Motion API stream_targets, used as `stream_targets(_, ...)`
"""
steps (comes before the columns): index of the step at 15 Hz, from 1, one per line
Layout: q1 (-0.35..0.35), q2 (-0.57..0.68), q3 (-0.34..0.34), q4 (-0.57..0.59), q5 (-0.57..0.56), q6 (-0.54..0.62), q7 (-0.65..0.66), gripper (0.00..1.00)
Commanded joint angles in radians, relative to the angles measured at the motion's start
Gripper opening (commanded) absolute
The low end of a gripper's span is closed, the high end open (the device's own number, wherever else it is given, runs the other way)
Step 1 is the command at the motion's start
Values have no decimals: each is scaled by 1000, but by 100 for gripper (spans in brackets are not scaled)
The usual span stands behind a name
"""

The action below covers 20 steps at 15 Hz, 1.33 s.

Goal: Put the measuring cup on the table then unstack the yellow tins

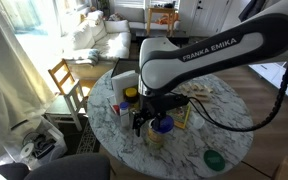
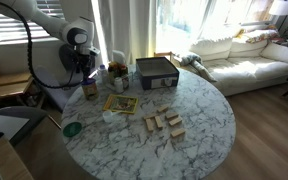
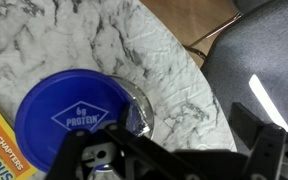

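My gripper (image 3: 189, 125) is open, its dark fingers spread wide over the edge of the marble table (image 3: 84, 40). Directly under its left finger stands a clear jar with a blue lid (image 3: 69, 115) printed "6g protein". In both exterior views the gripper (image 1: 149, 118) (image 2: 86, 72) hangs just above this jar (image 1: 161, 127) (image 2: 89, 90). A small yellow-topped object (image 1: 131, 95) (image 2: 116, 70) stands behind it, too small to tell whether it is a tin or a jar. I can make out the measuring cup.
A flat green disc (image 1: 214, 158) (image 2: 72, 128) lies near the table rim. A yellow book (image 2: 121, 103) (image 3: 4, 140) lies beside the jar. A dark box (image 2: 156, 72) and wooden blocks (image 2: 164, 122) sit further across. A grey chair (image 3: 254, 50) stands beyond the edge.
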State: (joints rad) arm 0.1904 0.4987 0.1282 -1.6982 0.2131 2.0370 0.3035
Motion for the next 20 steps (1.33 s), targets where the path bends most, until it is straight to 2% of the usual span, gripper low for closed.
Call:
stream_targets(1, -13, 14, 15, 20, 56, -19, -26, 100)
stream_targets(10, -21, 2, 16, 20, 112, -21, -42, 100)
stream_targets(14, -19, -36, -19, 18, 44, -11, -38, 100)
stream_targets(20, -105, -54, -37, -21, 86, -11, -160, 100)
